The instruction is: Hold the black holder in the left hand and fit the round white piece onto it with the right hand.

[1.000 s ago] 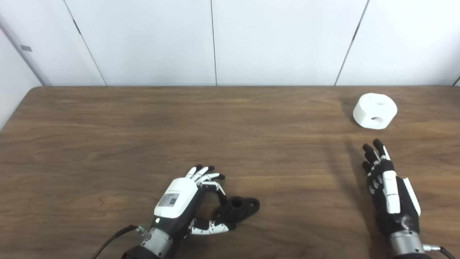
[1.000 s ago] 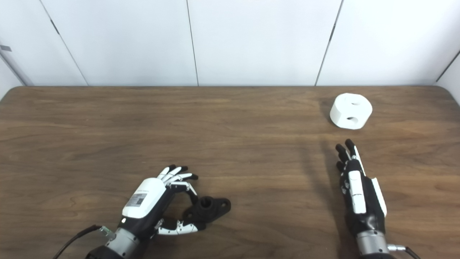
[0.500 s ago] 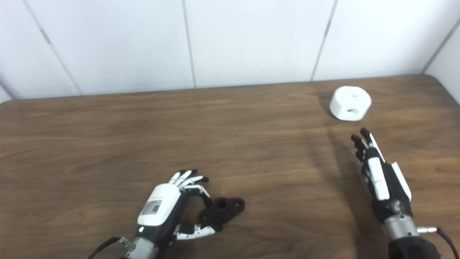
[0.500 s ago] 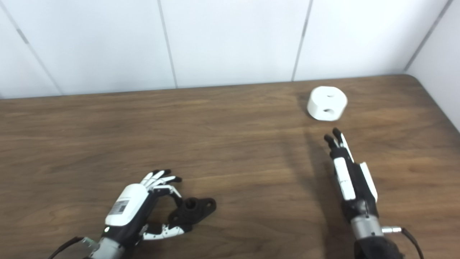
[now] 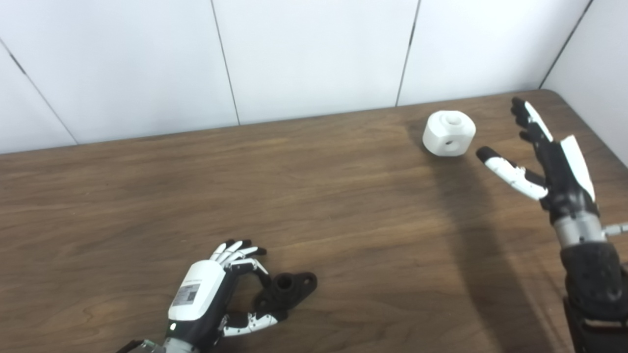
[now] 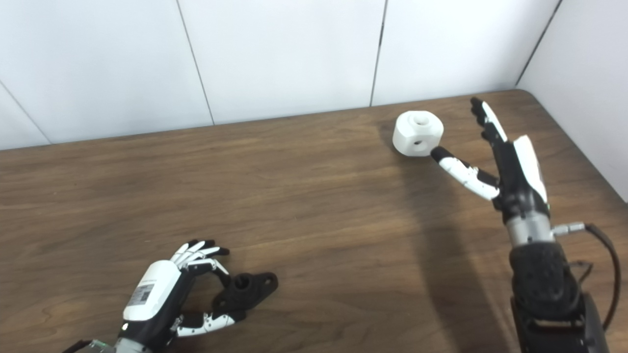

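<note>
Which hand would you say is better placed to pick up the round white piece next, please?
The right hand: it is open beside the round white plastic piece, while the left hand is around the black holder.

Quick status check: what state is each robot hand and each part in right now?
left robot hand: fingers curled around the black holder, which rests on the table.
right robot hand: open, beside the white piece, holding nothing.
black holder: lying flat on the table.
round white piece: resting on the table, not yet fitted.
</note>
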`<state>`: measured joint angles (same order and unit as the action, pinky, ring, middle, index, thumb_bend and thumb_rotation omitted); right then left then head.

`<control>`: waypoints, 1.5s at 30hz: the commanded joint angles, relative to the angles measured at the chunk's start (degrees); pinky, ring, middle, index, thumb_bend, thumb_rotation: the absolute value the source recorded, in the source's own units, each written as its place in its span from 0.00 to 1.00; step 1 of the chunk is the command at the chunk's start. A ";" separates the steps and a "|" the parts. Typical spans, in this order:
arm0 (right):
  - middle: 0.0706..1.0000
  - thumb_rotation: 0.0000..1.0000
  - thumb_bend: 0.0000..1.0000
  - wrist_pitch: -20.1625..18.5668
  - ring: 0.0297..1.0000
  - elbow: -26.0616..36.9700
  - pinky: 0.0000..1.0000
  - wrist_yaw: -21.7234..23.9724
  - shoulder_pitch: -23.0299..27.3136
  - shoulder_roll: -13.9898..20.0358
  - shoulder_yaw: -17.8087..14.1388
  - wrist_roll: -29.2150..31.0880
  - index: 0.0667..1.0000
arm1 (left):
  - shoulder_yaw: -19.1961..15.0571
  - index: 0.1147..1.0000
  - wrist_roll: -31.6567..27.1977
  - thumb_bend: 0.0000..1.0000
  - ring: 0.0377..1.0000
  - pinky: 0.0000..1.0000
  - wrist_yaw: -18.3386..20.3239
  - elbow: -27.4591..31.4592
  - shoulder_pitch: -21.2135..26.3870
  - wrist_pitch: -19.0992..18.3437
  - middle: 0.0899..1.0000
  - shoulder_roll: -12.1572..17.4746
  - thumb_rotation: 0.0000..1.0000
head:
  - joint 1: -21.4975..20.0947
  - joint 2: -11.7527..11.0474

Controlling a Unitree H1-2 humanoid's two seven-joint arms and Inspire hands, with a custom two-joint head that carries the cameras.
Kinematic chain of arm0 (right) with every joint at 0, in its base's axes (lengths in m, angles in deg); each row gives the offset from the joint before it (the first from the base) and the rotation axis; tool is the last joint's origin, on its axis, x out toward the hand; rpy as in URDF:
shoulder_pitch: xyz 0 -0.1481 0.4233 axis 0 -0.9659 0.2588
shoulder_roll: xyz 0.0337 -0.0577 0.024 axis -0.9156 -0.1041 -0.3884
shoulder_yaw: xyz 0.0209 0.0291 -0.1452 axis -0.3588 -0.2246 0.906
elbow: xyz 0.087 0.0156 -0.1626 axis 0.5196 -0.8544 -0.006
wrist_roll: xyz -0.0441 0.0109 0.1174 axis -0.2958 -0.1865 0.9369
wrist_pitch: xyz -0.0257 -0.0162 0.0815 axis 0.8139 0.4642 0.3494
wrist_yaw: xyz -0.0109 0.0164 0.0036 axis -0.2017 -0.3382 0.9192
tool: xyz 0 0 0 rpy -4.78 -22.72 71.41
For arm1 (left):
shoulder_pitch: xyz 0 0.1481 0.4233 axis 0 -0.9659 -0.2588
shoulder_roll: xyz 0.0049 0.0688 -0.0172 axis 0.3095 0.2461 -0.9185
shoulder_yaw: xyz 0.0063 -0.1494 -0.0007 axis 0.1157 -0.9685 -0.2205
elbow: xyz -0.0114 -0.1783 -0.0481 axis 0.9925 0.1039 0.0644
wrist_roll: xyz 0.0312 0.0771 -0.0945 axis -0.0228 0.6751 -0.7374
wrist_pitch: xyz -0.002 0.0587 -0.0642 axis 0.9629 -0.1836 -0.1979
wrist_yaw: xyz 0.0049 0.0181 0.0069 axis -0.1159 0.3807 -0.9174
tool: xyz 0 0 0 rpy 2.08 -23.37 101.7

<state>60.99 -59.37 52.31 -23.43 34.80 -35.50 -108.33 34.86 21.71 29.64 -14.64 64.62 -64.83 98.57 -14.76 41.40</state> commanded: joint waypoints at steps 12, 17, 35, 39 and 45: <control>0.95 0.38 0.78 -7.99 0.99 -8.57 0.89 8.89 15.66 12.76 5.83 -10.73 0.90 | -0.51 0.42 1.30 0.52 0.90 0.95 2.83 -0.32 -1.01 -1.17 0.78 2.55 0.04 | -2.16 -0.36; 0.96 0.32 0.82 -7.87 1.00 -14.74 0.90 12.97 21.35 16.15 9.56 -12.20 0.87 | -0.74 0.42 1.43 0.52 0.89 0.93 2.23 -0.73 -0.88 -0.94 0.77 2.52 0.04 | -2.70 -0.74; 0.94 0.21 0.93 -7.56 1.00 -32.35 0.90 21.14 35.69 18.64 22.46 -16.98 0.84 | -0.63 0.42 1.64 0.52 0.89 0.92 2.46 -0.76 -0.94 -0.88 0.77 2.50 0.04 | -2.68 -1.24; 0.93 0.20 0.93 -7.75 1.00 -34.72 0.90 21.70 37.74 18.12 23.77 -17.52 0.84 | -0.51 0.42 1.91 0.52 0.89 0.93 2.83 -0.62 -1.00 -1.25 0.77 2.38 0.04 | -2.35 -1.39; 0.93 0.21 0.91 -7.64 1.00 -38.00 0.90 21.49 39.60 17.32 24.90 -17.84 0.85 | -0.44 0.42 2.01 0.52 0.89 0.93 2.83 -0.71 -0.97 -1.45 0.77 2.07 0.04 | -1.67 -1.29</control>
<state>53.18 -97.78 74.59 12.74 51.01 -10.13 -125.38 34.42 21.82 30.16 -14.39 64.85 -64.21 99.57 -16.52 40.08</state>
